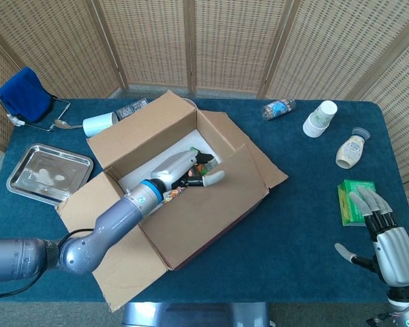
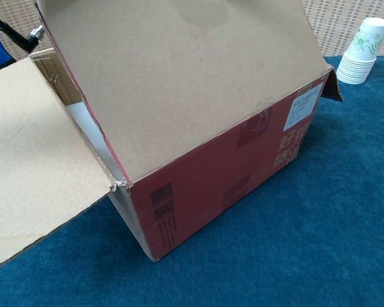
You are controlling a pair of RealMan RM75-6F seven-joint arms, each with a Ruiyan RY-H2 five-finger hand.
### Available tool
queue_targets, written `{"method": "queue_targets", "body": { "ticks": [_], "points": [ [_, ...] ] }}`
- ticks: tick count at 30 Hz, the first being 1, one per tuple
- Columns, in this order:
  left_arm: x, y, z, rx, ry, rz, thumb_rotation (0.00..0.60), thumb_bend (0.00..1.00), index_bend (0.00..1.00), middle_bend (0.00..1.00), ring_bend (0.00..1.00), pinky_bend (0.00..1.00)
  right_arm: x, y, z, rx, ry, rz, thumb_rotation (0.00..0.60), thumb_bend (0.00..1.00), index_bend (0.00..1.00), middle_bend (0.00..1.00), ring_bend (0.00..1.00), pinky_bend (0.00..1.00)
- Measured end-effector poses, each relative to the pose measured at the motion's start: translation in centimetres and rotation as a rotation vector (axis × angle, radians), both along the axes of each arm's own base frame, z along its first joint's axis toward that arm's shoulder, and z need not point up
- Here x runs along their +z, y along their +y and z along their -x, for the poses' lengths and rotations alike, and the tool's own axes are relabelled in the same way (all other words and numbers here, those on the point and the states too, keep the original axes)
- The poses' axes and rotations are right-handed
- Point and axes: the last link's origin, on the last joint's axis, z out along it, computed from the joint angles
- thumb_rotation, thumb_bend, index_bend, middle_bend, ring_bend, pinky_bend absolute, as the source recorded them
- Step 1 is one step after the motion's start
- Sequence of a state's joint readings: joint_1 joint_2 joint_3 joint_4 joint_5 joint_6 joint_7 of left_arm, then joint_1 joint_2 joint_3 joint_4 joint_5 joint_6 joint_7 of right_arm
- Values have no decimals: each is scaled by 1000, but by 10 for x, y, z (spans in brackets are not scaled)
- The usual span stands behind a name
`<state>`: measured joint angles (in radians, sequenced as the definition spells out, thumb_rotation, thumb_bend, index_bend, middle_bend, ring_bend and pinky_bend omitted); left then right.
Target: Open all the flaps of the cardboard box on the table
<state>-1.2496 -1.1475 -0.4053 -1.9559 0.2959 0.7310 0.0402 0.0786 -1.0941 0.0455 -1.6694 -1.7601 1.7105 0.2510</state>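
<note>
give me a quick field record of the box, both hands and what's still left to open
box: cardboard box on blue table, red side toward chest view
near flap: partly raised, not folded out
other flaps: three folded outward
left hand: at the near flap's edge, over the box opening
right hand: holds nothing, fingers apart, beside green packet
remaining: near flap

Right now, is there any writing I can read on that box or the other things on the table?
Box, red side: large white Chinese characters, the top one reading "好"; the one below is cut off at the corner.
White label on the same side: print too small to read.
Green carton, bottle, white bottle, cups: markings too small or blurred to read.
</note>
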Motion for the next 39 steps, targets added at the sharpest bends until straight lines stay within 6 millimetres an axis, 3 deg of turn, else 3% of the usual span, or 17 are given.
{"method": "queue_targets", "body": {
  "ticks": [12, 24, 30, 39],
  "points": [
    [-16, -23, -16, -75, -78, 62, 163, 0, 433, 468, 317, 414, -1, 0, 0, -2, 4, -2, 600, 0, 0, 0, 0, 117],
    [-38, -46, -20, -175, 31, 170, 163, 0, 429, 439, 275, 421, 0, 0, -1, 1, 1, 0, 600, 0, 0, 0, 0, 117],
    [-56, -61, -32, -228, 13, 225, 162, 0, 423, 436, 276, 425, 0, 0, 0, -4, 2, -1, 600, 0, 0, 0, 0, 117],
    [-47, -62, -39, -261, -38, 144, 159, 0, 420, 405, 256, 388, 0, -1, 0, -1, -2, -9, 600, 0, 0, 0, 0, 117]
  ]
}}
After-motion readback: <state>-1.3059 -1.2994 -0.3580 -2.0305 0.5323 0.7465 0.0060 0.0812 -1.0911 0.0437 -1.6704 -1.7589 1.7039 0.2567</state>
